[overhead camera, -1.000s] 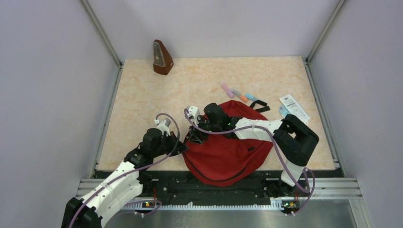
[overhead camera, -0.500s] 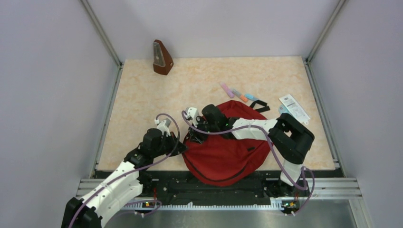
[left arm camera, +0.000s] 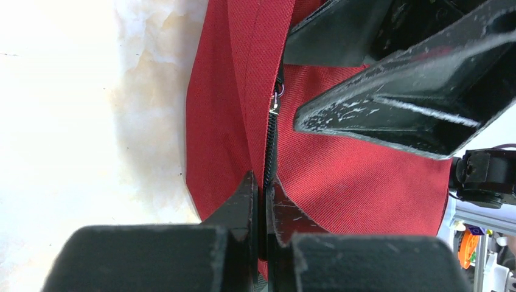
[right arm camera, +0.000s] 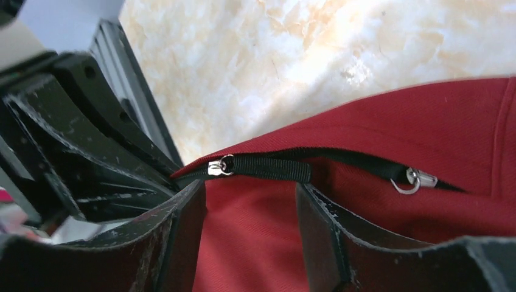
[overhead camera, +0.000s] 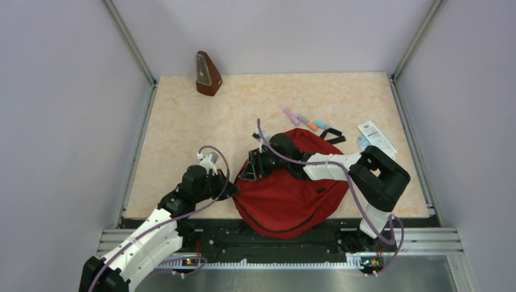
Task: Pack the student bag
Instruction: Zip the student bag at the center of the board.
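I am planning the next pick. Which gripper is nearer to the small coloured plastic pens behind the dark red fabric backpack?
Right. The right gripper is at the backpack's left edge, nearer the pens; the left gripper is clamped on that edge closer to the robot.

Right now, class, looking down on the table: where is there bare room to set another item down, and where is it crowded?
Free: the broad tabletop between metronome, highlighters and backpack; also the far right corner beyond the packet. Crowded: the backpack's left edge, where left gripper and right gripper meet, and the strip from highlighters to packet.
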{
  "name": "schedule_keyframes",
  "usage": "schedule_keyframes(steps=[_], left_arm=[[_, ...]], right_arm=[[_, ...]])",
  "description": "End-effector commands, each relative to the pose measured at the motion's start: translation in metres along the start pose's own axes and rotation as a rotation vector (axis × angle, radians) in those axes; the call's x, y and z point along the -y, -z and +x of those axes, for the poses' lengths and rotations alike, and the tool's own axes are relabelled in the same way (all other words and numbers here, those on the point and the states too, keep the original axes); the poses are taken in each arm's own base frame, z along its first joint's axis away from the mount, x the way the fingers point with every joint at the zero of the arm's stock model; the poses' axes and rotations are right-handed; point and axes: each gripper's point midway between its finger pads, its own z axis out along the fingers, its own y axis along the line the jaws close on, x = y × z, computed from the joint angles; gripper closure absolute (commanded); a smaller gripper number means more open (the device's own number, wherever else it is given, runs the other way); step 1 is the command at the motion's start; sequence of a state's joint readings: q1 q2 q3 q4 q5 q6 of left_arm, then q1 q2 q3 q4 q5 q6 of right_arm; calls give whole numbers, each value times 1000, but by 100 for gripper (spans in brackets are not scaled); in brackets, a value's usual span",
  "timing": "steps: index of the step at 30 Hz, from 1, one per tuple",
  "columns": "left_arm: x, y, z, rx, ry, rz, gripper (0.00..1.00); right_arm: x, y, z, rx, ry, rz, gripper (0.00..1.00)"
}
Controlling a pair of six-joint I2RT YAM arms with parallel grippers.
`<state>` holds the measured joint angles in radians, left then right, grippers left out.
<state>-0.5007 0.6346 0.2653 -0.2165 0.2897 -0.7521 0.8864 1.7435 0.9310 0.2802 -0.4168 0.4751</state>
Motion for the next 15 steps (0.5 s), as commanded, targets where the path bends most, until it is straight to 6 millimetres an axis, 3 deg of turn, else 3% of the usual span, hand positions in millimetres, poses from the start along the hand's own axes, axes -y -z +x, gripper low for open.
schedule_keyframes(steps=[1, 7, 15], left_arm=[[3, 3, -8, 28, -39, 2, 100], [4, 4, -7, 22, -55, 5, 100], [5, 3, -7, 20, -65, 13, 100]], right_arm=[[-20, 4, -28, 118, -341, -74, 46], [-11, 3, -31, 208, -482, -50, 51], [-15, -9, -47, 271, -479, -18, 60]])
